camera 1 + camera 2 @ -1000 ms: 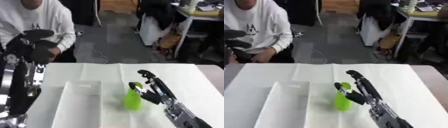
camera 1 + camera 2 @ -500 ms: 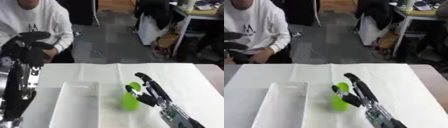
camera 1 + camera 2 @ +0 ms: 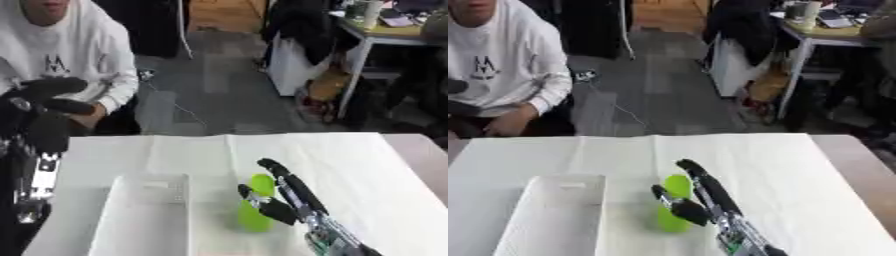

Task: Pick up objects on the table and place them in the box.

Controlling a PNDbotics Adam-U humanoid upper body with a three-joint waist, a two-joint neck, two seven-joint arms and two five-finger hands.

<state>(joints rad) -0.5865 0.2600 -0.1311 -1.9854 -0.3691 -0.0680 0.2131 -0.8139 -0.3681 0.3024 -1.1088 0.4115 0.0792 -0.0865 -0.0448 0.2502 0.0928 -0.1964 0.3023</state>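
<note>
White table (image 3: 367, 165): box (image 3: 144, 220) beside green cup (image 3: 254, 207), right hand (image 3: 284, 197) against it.

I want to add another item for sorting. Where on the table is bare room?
Bare cloth lies right of the right hand, out to the table edge, and along the far strip beyond the box. It is crowded at the green cup, where the hand works.

The table (image 3: 367, 165) wears a white cloth, matt and faintly creased. On it, the box (image 3: 144, 220) looks like smooth, pale, translucent plastic. Just right of the box, the green cup (image 3: 254, 207) is bright smooth plastic. The right hand (image 3: 284, 197) beside it is matt black, with metal parts glinting toward the wrist.
</note>
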